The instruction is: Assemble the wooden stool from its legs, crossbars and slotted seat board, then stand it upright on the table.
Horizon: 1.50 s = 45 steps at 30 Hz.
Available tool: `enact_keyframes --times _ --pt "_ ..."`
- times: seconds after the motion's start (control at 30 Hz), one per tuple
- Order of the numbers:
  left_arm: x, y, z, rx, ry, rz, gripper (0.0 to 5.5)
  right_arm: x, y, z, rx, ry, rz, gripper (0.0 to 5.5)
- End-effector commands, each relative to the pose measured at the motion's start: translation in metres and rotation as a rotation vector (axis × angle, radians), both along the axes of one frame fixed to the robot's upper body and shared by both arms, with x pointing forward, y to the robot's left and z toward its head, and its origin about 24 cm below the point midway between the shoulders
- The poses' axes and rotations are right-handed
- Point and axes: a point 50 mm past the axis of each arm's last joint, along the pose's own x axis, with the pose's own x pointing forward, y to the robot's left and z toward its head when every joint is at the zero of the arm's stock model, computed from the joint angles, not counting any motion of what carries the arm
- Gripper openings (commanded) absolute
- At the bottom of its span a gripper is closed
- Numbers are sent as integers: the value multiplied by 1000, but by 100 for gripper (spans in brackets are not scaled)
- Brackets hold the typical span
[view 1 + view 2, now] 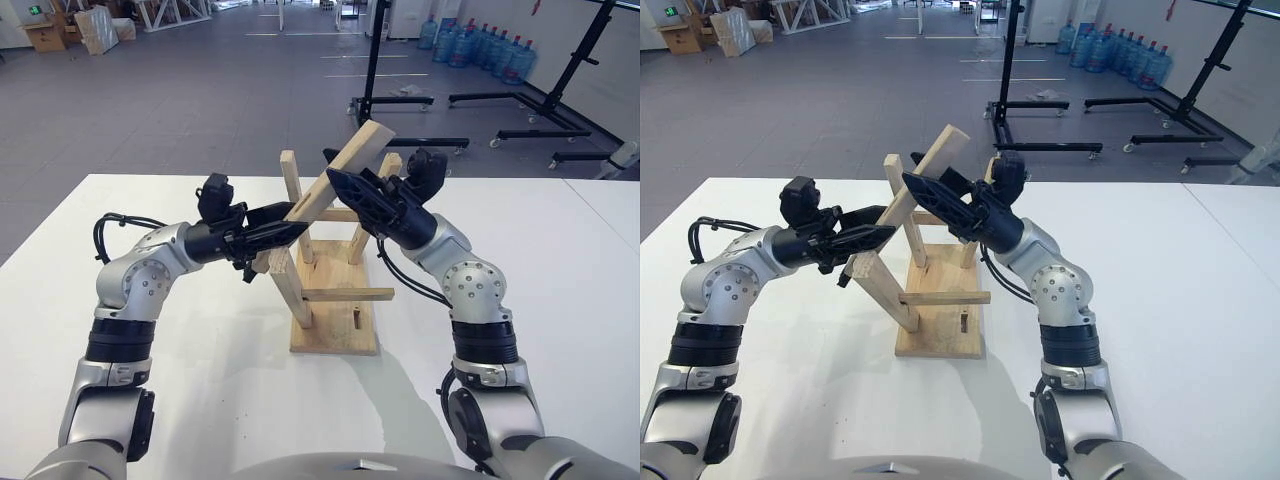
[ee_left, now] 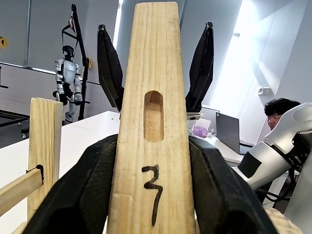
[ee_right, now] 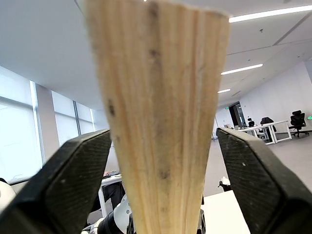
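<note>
On the white table [image 1: 560, 300] the slotted seat board [image 1: 325, 338] lies flat between our two arms. Three legs rise from it: one at the far left [image 1: 291, 178], one at the far right [image 1: 358, 243] and one at the near left [image 1: 290, 288], which leans away to the left. A far crossbar [image 1: 340, 214] runs between the two far legs. A near crossbar [image 1: 350, 294] reaches right from the near-left leg, and its right end hangs free above the board. An open slot [image 1: 355, 318] shows in the board's near-right part. The loose leg [image 1: 357, 150] hangs in the air above the board, slanting from low on the left to high on the far right. Our left gripper [image 1: 292, 229] is clenched on its lower part, with a finger [image 2: 87, 190] pressed against each side of the wood. The leg's bottom end sits just beside the top of the near-left leg, and we cannot tell whether they touch. Our right gripper [image 1: 340, 183] sits higher on the same leg, released. Its fingers [image 2: 109, 63] are spread to either side of the wood, with gaps at the tips. Black wheeled stands [image 1: 400, 100] and a cluster of water bottles [image 1: 490, 50] stand on the floor beyond the table's far edge.
</note>
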Motion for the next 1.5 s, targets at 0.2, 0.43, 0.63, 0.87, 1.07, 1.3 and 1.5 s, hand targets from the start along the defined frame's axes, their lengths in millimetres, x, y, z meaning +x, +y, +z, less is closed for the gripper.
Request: enact_keyframes --times 0.2,0.43,0.63,0.87,1.07,1.3,1.5 --pt "-4 -3 4 -49 2 -41 206 -5 1 0 -7 -13 61 237" --pt "-8 0 -2 -85 68 -72 206 -9 -6 3 26 -28 84 206" --pt "7 5 -10 -83 106 90 243 -6 -18 9 36 -62 -9 206" --pt "-7 25 -29 -121 141 288 340 0 -77 29 -71 -145 -202 205" --pt "-36 44 -25 -200 122 459 367 4 -133 13 -272 -50 -255 205" --pt "-17 70 -17 -225 144 566 367 -20 -115 -47 -423 43 -147 205" --pt "-8 68 -17 -199 151 553 367 -27 -113 -68 -479 30 -130 205"
